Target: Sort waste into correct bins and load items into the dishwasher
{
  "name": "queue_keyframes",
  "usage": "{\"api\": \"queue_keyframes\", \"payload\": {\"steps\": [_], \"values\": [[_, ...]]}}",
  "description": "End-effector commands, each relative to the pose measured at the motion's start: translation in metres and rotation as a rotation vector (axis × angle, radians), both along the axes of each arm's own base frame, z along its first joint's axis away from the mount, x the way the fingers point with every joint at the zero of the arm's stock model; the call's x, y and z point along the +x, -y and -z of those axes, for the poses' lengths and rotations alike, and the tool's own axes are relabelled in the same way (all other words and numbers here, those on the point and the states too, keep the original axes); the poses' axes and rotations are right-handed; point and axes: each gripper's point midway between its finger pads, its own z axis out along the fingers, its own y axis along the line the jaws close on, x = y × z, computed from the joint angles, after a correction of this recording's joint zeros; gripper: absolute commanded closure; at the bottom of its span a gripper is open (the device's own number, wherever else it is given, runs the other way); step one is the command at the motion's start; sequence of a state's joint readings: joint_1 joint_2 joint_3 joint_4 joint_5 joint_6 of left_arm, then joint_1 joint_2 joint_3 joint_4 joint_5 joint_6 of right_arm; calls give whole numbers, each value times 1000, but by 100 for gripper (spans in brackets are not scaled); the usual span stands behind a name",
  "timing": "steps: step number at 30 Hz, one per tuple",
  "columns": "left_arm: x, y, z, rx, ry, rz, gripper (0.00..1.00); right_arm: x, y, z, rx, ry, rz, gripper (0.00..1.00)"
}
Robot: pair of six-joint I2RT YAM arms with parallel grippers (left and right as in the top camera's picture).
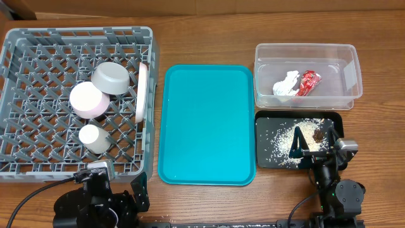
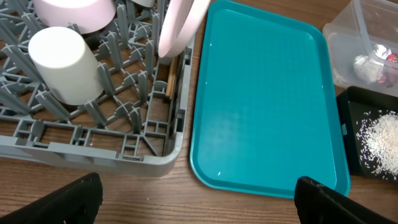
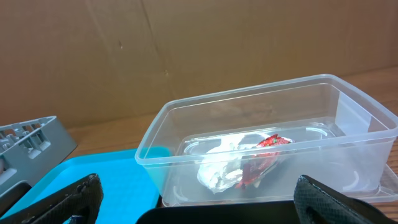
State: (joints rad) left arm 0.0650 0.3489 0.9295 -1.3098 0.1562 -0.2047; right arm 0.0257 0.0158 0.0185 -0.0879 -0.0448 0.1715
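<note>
The grey dish rack (image 1: 25,57) holds a grey bowl (image 1: 111,78), a pale pink bowl (image 1: 88,100), a small white cup (image 1: 93,137) and a white plate (image 1: 142,92) standing on edge. Wooden chopsticks (image 2: 169,78) lie in the rack beside the plate. The clear tub (image 1: 345,69) holds the white tissue (image 1: 286,84) and the red wrapper (image 1: 309,81). The black tray (image 1: 264,158) holds rice grains (image 1: 285,139) and a brown scrap (image 1: 317,135). My left gripper (image 1: 119,180) is open and empty in front of the rack. My right gripper (image 1: 313,144) is open and empty over the black tray's front.
A large teal tray (image 1: 207,123) lies bare between the rack and the bins. The tub stands directly behind the black tray. A cardboard wall (image 3: 186,50) rises behind the table. The rack's front corner (image 2: 168,155) is close to the left gripper.
</note>
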Motion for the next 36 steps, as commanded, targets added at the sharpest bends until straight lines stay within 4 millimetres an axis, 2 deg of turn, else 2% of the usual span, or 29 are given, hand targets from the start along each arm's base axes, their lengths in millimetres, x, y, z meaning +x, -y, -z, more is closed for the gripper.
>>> {"api": "queue_keyframes", "payload": {"steps": [1,11,14,16,23,26,28,32,36], "values": [[0,1,0,-7,3,-1,0,1,4,2,-4,1,17,0],[1,0,0,-6,5,-1,0,1,3,2,-4,2,17,0],[17,-5,-5,23,89,-18,0,1,4,2,-4,1,18,0],[30,-6,-2,26,169,-18,0,1,4,2,-4,1,17,0],[72,-5,38,-7,417,-23,0,1,4,2,-4,2,17,0],[94,-3,37,2,548,-2,0,1,4,2,-4,2,18,0],[108,-4,29,38,677,-4,0,1,4,2,-4,2,17,0],[117,-9,24,87,819,-36,0,1,3,2,-4,2,17,0],[119,-7,49,83,736,-23,0,1,4,2,-4,2,18,0]]}}
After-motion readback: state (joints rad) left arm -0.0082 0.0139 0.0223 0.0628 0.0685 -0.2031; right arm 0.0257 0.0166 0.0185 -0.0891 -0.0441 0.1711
